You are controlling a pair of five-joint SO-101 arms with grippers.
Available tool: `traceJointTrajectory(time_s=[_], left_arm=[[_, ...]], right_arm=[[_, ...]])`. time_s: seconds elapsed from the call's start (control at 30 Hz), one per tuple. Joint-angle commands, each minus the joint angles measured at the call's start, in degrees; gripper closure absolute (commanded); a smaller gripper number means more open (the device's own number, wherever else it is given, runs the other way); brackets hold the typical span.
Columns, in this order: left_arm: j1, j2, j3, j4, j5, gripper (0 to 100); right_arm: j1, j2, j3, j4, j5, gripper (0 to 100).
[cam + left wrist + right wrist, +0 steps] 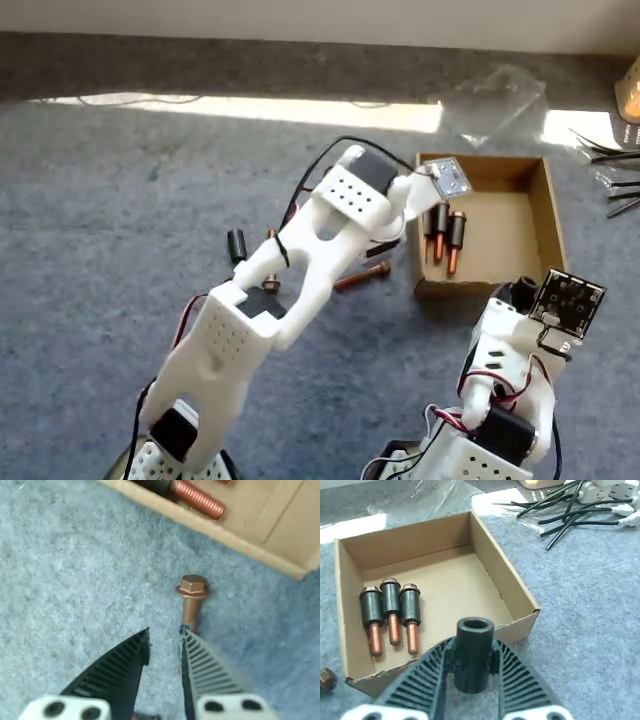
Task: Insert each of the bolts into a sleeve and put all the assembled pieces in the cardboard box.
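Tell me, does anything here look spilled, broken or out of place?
Nothing looks broken or spilled. One bolt lies loose on the carpet outside the cardboard box, by the open left gripper; it is simply unassembled. Three assembled pieces lie tidily side by side in the box, and the right gripper holds a sleeve.

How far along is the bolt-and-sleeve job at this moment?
Done: three bolts in sleeves lie in the cardboard box. In hand: the right tool holds a sleeve; the open left tool is at a loose bolt on the carpet. Left: join those, then the other sleeve and bolt on the carpet, and box both.
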Motion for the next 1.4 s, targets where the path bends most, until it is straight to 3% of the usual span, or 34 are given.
traceJointTrajectory(time_s=[0.0, 0.3, 0.63, 1.0, 1.27, 1.37], left_arm=[[1.7, 0.5, -4.6, 0.4, -0.4, 89], [1.9, 8.7, -9.4, -1.4, -0.4, 89], [3.7, 17.6, -23.2, -0.7, -0.3, 89], [4.1, 17.5, -33.5, 7.6, -0.3, 89], [4.1, 17.2, -33.4, 8.0, -0.1, 90], [4.2, 17.1, -33.3, 8.1, 3.3, 90]], right_arm=[[0.4, -0.4, -0.6, -2.1, -0.4, 99.4], [0.3, -0.4, -0.6, -2.1, -0.2, 99.4], [0.3, -0.4, -0.6, -2.1, -0.2, 99.4], [0.3, -0.4, -0.6, -2.2, -0.2, 99.4], [0.3, -0.4, -0.6, -2.2, -0.2, 99.4], [0.3, -0.4, -0.6, -2.2, -0.2, 99.4]])
